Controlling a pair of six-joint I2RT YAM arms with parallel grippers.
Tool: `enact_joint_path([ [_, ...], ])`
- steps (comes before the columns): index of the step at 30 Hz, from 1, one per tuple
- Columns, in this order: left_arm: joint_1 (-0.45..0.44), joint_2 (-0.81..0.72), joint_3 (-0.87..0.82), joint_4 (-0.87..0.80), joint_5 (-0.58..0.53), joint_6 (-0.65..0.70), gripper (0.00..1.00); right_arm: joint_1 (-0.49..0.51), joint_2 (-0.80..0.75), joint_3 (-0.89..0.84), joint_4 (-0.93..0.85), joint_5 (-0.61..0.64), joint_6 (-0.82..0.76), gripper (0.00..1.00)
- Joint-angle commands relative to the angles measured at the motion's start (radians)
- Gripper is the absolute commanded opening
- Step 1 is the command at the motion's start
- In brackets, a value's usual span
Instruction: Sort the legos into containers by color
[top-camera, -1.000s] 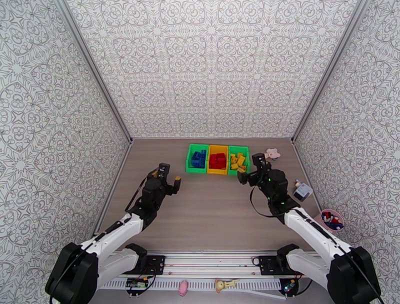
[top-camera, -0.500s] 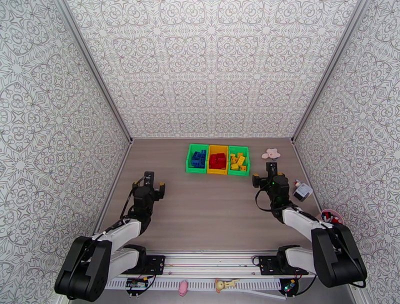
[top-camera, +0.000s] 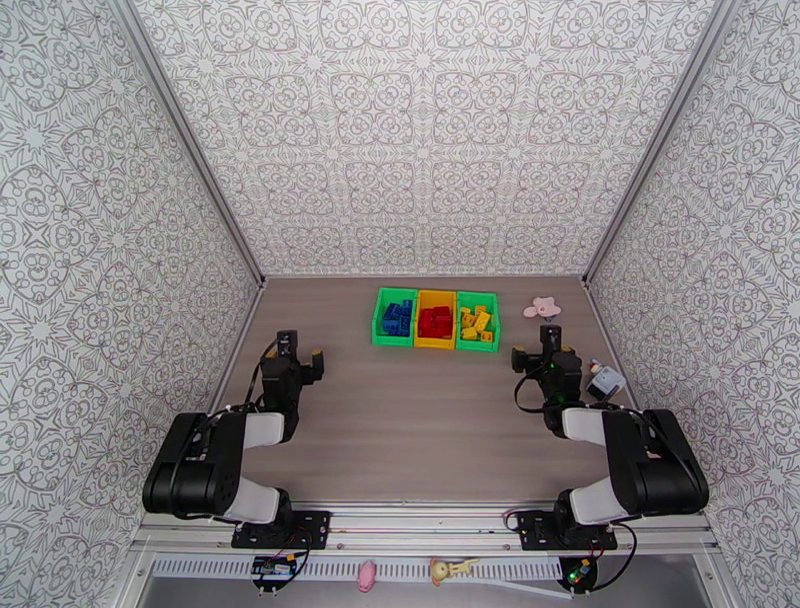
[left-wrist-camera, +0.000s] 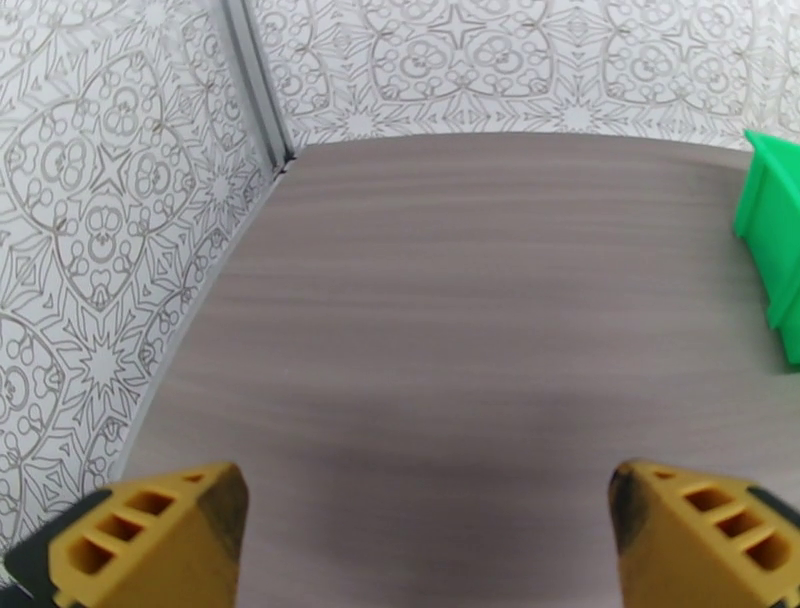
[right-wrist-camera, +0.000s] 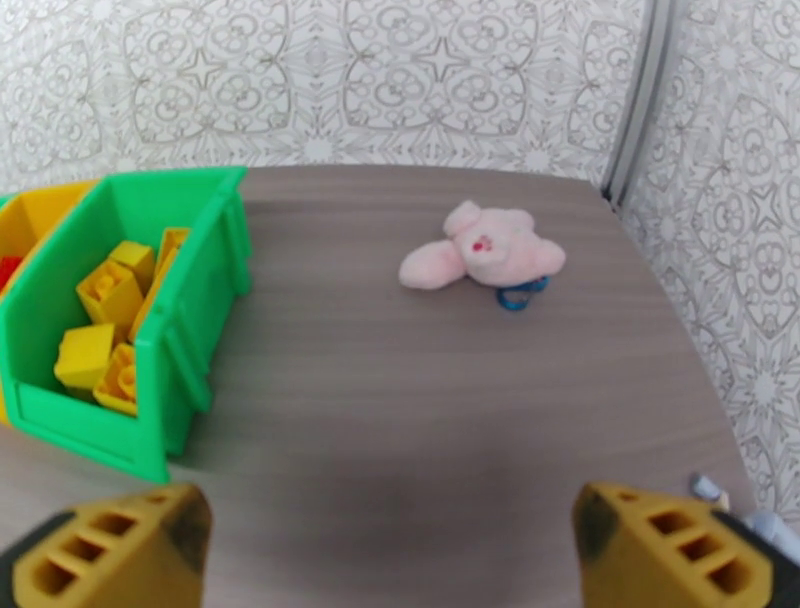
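Left tool (left-wrist-camera: 425, 538) and right tool (right-wrist-camera: 395, 547) gape empty (wide apart); pink toy (right-wrist-camera: 485, 258) near green bin (right-wrist-camera: 195, 320).

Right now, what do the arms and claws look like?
Left arm and right arm are black at joints and bases, with white link covers. The left claw and right claw have yellow fingers with rectangular cut-outs and black inner faces. A thin black cable loops beside each wrist. No legible markings.

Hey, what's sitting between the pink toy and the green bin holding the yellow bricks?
Nothing. In the right wrist view, the table between the pink toy and the green bin is bare wood.
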Motion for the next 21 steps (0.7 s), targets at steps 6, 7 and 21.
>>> enact_joint_path([
  [6,0.032,0.011,0.034,0.000,0.081,-0.047,1.00,-0.012,0.003,0.005,0.036,-0.049,0.014,1.00],
  [7,0.032,0.014,0.034,0.005,0.080,-0.047,1.00,-0.012,0.003,0.006,0.035,-0.050,0.014,0.99],
  [21,0.024,0.012,0.035,0.003,0.074,-0.041,1.00,-0.013,0.003,0.006,0.035,-0.049,0.011,1.00],
])
